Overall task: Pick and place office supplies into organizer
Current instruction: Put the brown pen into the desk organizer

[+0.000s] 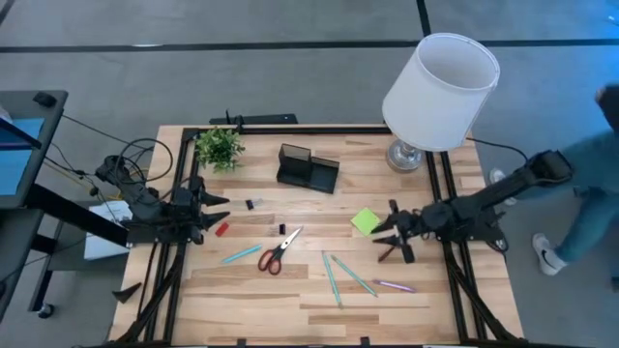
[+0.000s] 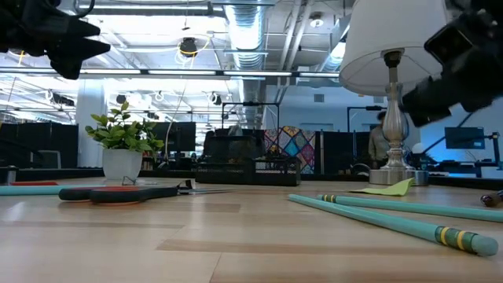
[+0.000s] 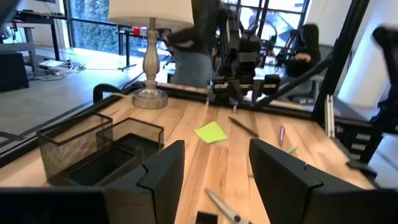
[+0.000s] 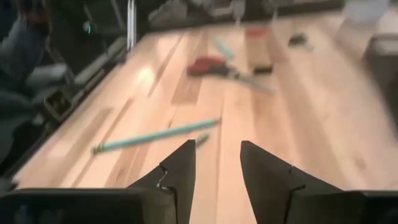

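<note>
A light wooden worktop (image 1: 290, 285) of long planks fills the middle of the high view, framed by a dark metal rail. Around it lies grey floor (image 1: 193, 77), crossed by a dark line along the upper part of the frame. At the left edge of that view stands a dark side table (image 1: 24, 145) with cables trailing beside it. A person in blue (image 1: 595, 184) shows at the right edge. In the low view, the upper frame holds an open ceiling with silver ducts (image 2: 251, 23) and bright strip lights. Dark partitions and a colourful patterned panel (image 2: 289, 145) sit mid-frame. Large windows (image 3: 93, 25) fill the upper left of the left wrist view.
</note>
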### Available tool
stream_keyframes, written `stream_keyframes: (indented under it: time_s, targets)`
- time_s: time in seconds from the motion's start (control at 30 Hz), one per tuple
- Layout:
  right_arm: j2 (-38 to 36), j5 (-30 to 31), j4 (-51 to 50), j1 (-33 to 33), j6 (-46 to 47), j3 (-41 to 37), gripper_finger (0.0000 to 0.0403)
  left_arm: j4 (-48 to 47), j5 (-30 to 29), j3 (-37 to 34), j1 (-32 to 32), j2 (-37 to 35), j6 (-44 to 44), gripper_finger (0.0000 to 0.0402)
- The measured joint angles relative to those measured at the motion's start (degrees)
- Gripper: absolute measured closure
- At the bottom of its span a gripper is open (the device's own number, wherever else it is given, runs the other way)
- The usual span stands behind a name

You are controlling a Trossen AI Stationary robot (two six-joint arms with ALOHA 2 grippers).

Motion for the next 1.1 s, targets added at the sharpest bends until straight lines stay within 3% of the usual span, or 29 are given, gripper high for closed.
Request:
stream_keyframes:
  time_s: [0.2, 0.6, 0.83, 1.1]
  targets:
    - [10.87, -3.12, 11.52, 5.44, -0.08, 0.02, 0.0286, -4.01, -0.02, 0.00, 0.00, 0.02, -2.74, 0.0223]
    - [25.80, -2.71, 11.33, 7.71, 4.23, 0.88, 0.0296, -4.28, -4.02, 0.00, 0.00, 0.02, -1.48, 0.0223]
    - [29.33, -2.69, 9.16, 7.71, 0.82, 1.59, 0.0296, -4.25, -4.67, 0.00, 0.00, 0.02, -0.88, 0.0223]
    - [28.45, -2.47, 3.80, 7.80, -3.25, 1.90, 0.0296, -4.24, -6.47, 0.00, 0.00, 0.02, -2.63, 0.0223]
